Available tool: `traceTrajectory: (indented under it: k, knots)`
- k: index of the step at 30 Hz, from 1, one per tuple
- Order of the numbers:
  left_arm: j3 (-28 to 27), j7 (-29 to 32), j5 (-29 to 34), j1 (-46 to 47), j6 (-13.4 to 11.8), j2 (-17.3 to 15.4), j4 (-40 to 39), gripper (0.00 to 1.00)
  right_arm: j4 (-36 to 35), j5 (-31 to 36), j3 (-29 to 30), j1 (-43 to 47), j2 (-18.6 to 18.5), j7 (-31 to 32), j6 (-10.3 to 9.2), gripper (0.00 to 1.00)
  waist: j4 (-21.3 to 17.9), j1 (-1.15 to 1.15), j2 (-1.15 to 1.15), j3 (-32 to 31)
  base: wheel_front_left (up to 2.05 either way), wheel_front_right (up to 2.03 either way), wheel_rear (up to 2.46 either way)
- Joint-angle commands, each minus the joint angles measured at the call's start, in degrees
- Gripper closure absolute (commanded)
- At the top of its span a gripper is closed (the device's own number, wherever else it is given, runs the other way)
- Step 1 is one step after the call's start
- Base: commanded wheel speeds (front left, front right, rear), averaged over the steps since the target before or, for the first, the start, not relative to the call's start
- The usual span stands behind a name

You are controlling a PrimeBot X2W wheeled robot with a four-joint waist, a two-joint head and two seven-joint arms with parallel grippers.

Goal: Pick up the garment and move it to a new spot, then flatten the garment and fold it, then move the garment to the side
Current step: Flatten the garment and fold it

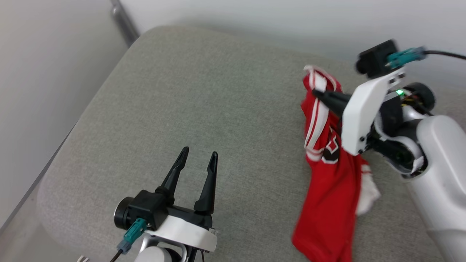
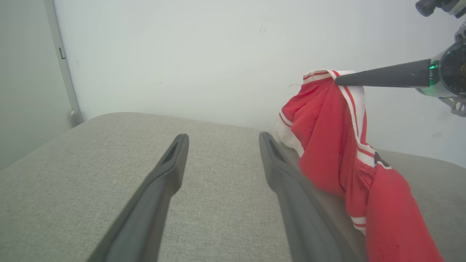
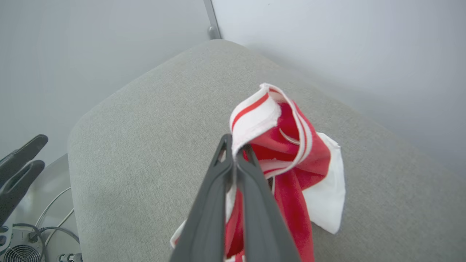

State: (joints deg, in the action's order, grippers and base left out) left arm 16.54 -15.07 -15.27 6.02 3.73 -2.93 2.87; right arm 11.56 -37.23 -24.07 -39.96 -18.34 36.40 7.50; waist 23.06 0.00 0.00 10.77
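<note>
The garment [image 1: 333, 182], a red jersey with white sleeves and striped trim, hangs bunched above the grey cushion's right side, its lower end trailing on the fabric. My right gripper [image 1: 316, 93] is shut on the garment's striped trim near the top; in the right wrist view the closed fingers [image 3: 233, 171] pinch the white-and-red band [image 3: 255, 116]. In the left wrist view the garment [image 2: 338, 145] hangs from the right gripper's fingers [image 2: 382, 76]. My left gripper [image 1: 198, 154] stands open at the lower left, nothing between its fingers [image 2: 160, 182].
The grey cushion [image 1: 189, 98] stretches wide to the left of the garment. A white wall [image 1: 291, 18] runs along its far side, with a pale wall and metal post [image 1: 123, 22] at the left. Cables and a fan unit [image 3: 22, 251] lie on the floor beyond the cushion's edge.
</note>
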Motion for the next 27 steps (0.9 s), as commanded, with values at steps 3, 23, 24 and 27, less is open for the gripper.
traceTrajectory:
  k: [3,23,24,27]
  knots:
    - [-0.97,-0.15,0.55,-1.28,0.30,0.07,-0.09,0.00,0.01,1.82,4.33,2.05,0.72,-3.08,-0.02,1.00,-2.06,0.00,0.00,-2.35,0.00,0.00,0.00]
    - [-1.54,-0.15,1.90,-2.93,1.40,0.06,0.71,0.00,9.05,20.93,25.14,16.54,4.61,-22.01,-0.02,0.00,-8.71,0.00,0.00,-5.26,0.00,0.00,0.00]
    - [-1.54,-0.15,1.95,-3.12,1.43,0.06,0.68,0.00,7.17,20.55,24.66,17.46,4.29,-23.47,-0.02,0.00,-9.23,0.00,0.00,-5.67,0.00,0.00,0.00]
    - [-1.74,-0.15,1.88,-3.54,1.62,0.05,0.45,0.00,1.06,19.14,24.59,21.12,4.37,-27.50,-0.02,0.00,-10.91,0.00,0.00,-6.93,0.00,0.00,0.00]
